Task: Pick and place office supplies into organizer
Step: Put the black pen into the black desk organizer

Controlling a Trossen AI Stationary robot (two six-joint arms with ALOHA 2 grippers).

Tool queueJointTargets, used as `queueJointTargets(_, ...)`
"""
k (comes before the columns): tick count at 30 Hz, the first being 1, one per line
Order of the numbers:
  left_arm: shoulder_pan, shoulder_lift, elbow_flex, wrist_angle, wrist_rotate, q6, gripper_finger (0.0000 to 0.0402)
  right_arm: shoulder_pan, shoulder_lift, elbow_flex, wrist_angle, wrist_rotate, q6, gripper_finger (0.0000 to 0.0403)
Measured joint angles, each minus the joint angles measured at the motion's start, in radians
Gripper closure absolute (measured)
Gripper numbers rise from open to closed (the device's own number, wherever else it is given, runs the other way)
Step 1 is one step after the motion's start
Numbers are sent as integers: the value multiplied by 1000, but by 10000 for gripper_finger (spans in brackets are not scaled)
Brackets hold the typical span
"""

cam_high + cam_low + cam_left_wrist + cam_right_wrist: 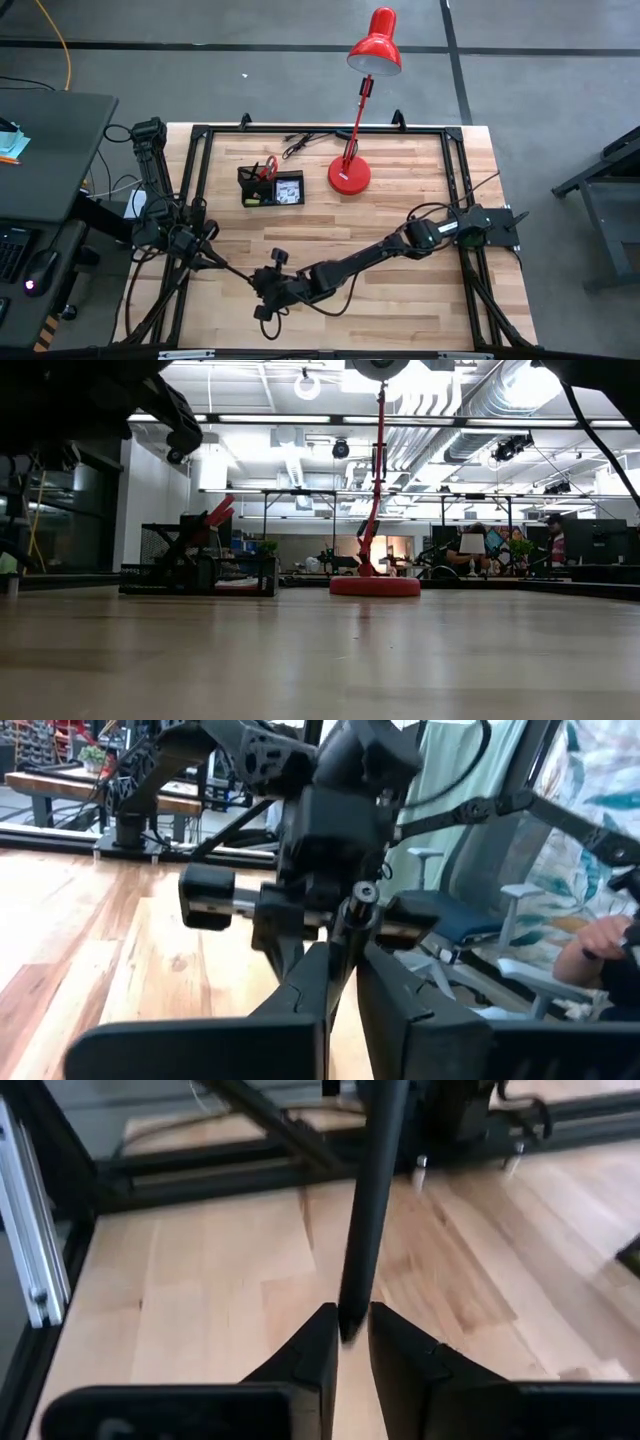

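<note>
Lab — exposed ducts (470, 400), workbenches (560, 565).

1 organizer (271, 188), 1 scissors (268, 167), 1 lamp (361, 105), 2 arms.

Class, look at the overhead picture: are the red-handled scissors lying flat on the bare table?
No: the red-handled scissors stand in the black organizer, handles up, beside the red lamp.

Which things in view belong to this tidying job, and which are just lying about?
Job: black pen, gripped by left hand and right hand at the front of the table; organizer; red-handled scissors; white patterned packet.
Lying about: red lamp; black cable.
</note>
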Motion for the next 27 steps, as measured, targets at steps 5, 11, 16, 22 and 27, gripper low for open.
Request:
queueJointTargets(5, 0, 0, 0, 1, 0, -13, 384, 12, 1, -1, -28, 25, 9, 344)
queueJointTargets(11, 0, 0, 0, 0, -19, -12, 398, 21, 1, -1, -84, 11, 65, 347)
queueJointTargets(16, 0, 0, 0, -3, -74, -14, 393, 49, 1, -1, -225, 33, 186, 340)
queueJointTargets(22, 0, 0, 0, -7, -197, -17, 399, 88, 2, -1, -421, 108, 354, 339)
queueJointTargets(27, 0, 0, 0, -10, -359, -11, 394, 117, 2, -1, -501, 128, 400, 341)
